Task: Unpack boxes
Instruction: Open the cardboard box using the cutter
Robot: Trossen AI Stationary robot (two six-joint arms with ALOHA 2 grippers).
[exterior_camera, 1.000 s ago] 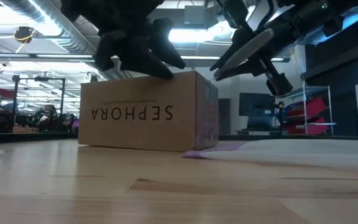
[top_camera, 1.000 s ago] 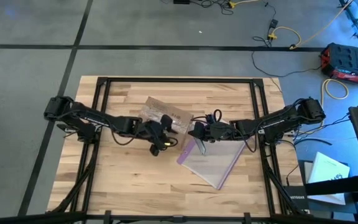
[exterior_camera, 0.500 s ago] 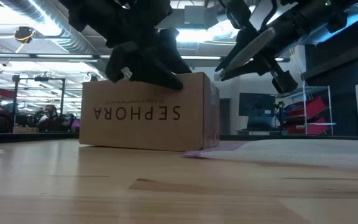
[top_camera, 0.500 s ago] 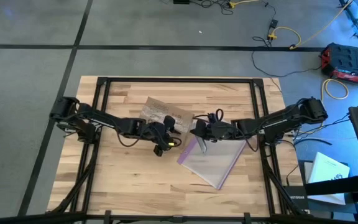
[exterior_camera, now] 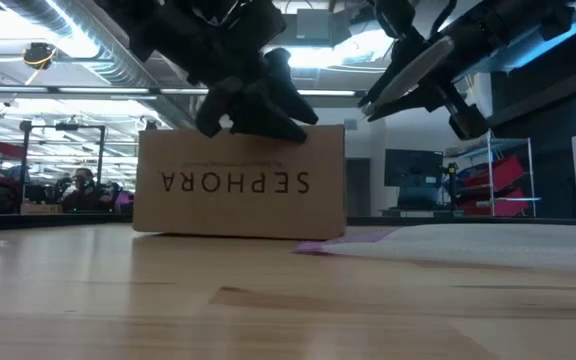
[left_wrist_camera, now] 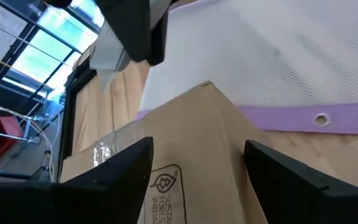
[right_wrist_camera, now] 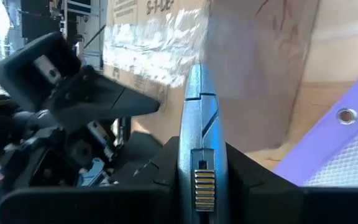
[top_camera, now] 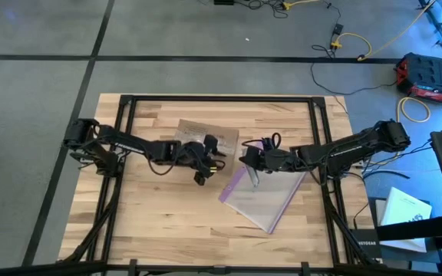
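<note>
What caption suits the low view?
Left gripper straddles the Sephora box while right gripper holds a grey knife above.

Bright overhead room light, glare on box tape (right_wrist_camera: 160, 43), blurred wrist views.

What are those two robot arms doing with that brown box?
The robot is getting ready to open the box, which sits closed on the wooden table next to a clear bag with a purple edge. The left hand is on top of the box, its fingers spread over one corner. The right hand grips a small grey cutting tool and holds it in the air close to the box.
</note>
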